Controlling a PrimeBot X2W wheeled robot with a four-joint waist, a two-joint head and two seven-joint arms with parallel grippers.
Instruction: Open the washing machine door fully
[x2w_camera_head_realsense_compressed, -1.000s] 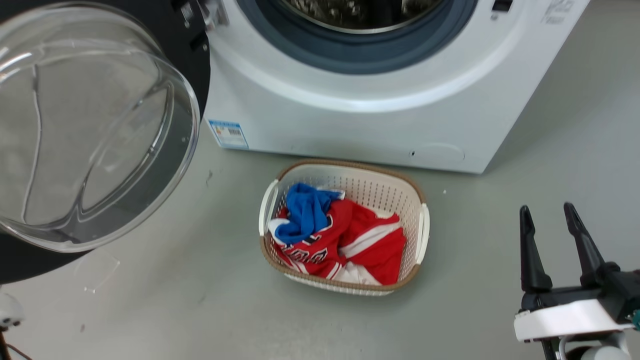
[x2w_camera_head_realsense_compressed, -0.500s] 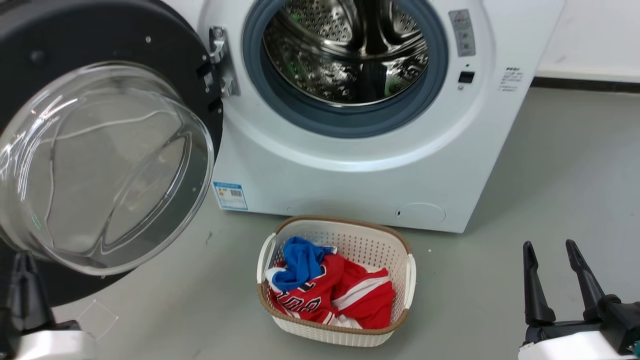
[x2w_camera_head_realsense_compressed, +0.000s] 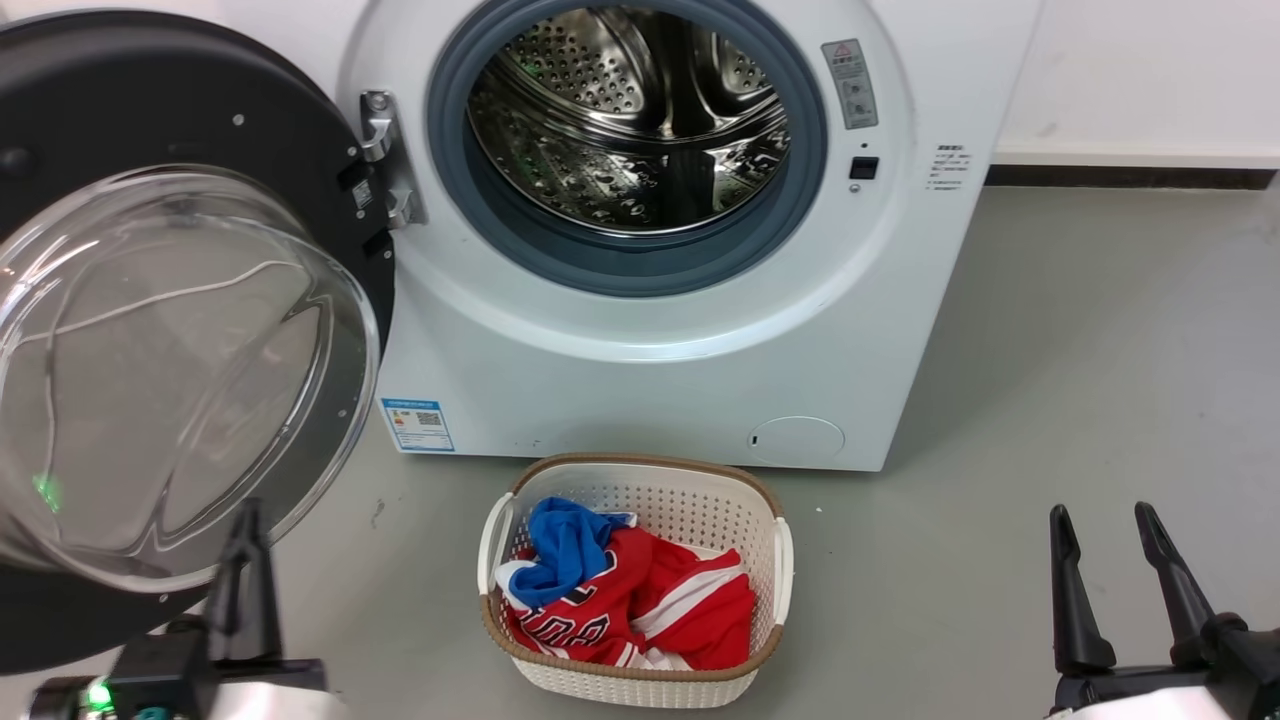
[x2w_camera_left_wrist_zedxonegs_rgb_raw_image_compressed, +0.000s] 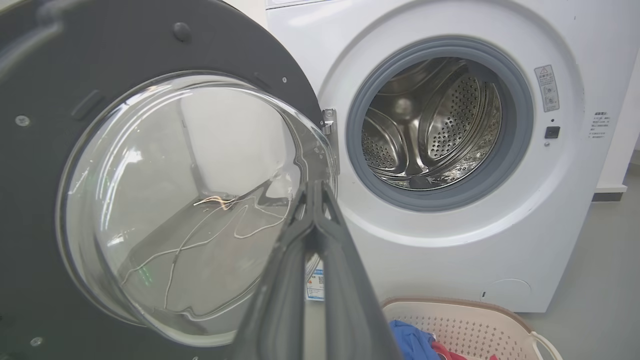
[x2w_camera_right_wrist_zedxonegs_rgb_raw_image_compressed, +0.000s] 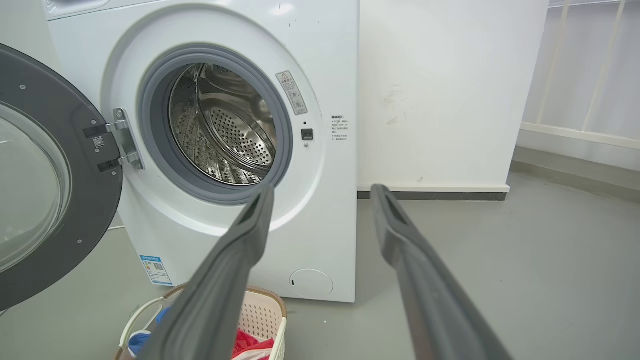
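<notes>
Though just beside the washing machine door, left tool narrow; right tool wide.

Count is: 1 washing machine, 1 washing machine door, 1 laundry basket, 1 clothes pile, 1 blue label sticker, 1 round hatch, 2 grippers (left gripper, right gripper).

I made out no word in full. The washing machine front bore a blue label at lower left with a square code, print too small to read. A grey warning sticker showed a red triangle. Small black print lines were illegible. The red jersey carried white characters, folded and unreadable.
</notes>
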